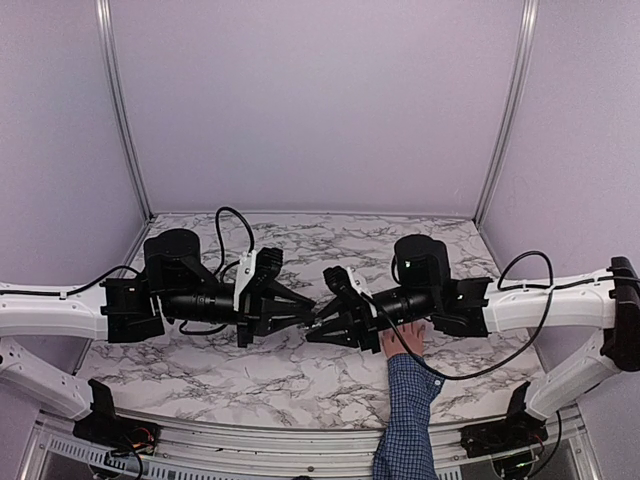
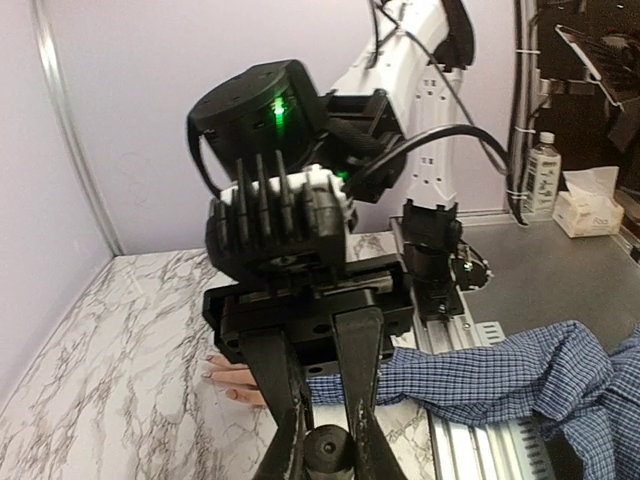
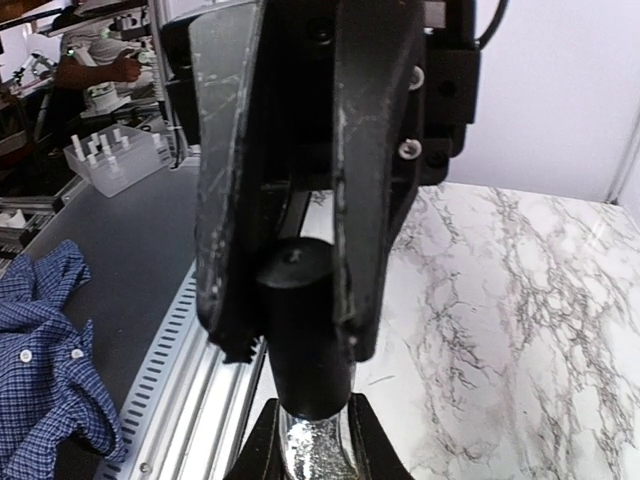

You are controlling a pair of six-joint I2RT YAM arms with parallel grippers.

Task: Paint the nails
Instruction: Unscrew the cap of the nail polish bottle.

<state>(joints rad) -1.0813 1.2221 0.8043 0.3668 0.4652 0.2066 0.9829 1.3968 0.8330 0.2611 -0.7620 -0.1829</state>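
While the left claw clamps a dark cap [image 3: 300,385], the right claw grips the glittery bottle [image 3: 315,450] past its tips. A hand [image 1: 405,338] lies on the surface [image 1: 250,370] behind the right claw.

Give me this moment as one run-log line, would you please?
stage: bottle held, cap seemingly on | left jaws: shut on cap | right jaws: shut on bottle | hand: resting on table near right arm
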